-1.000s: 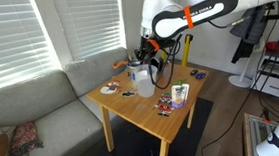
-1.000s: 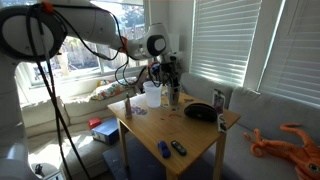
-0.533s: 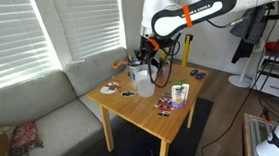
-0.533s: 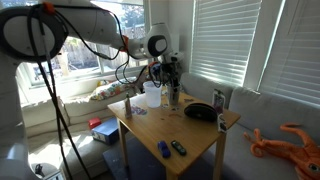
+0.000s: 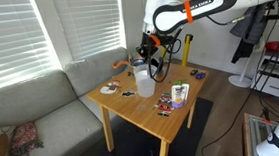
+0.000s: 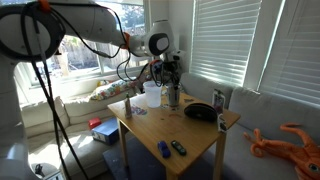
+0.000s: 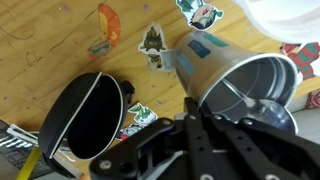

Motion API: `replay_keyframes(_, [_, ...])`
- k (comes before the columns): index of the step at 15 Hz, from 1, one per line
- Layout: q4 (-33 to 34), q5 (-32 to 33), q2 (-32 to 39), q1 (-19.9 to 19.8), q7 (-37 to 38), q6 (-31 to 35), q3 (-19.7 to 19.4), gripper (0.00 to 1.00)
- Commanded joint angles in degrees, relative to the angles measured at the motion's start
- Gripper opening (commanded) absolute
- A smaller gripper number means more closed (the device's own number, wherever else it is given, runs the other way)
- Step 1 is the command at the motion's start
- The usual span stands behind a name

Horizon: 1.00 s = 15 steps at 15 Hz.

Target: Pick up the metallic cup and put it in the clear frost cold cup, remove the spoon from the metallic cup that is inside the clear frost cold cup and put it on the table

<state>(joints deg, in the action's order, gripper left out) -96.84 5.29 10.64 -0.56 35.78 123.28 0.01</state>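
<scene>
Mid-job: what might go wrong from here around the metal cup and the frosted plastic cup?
The small grey metallic cup is close beside the tall frosted plastic cup; a sideways move could topple the frosted one. The gripper's hold is unclear in the wrist view, so the metallic cup might slip.

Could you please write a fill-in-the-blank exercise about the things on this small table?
The table is made of light ___. In the wrist view, the round object beside the metallic cup is ___. The gripper hangs ___ the table.
Missing words: wood, black, above.
</scene>
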Motion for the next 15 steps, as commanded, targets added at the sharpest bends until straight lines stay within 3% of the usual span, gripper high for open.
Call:
replay_keyframes(1, [-1.1, -2.2, -2.5, 0.2, -1.6, 0.2, -1.3, 0.01])
replay_keyframes(9, [-5.1, 0.1, -16.2, 1.5, -5.0, 0.6, 0.3, 0.01])
replay_keyframes(15, [-8.1, -3.5, -21.3, 2.3, -7.4, -1.2, 2.7, 0.01])
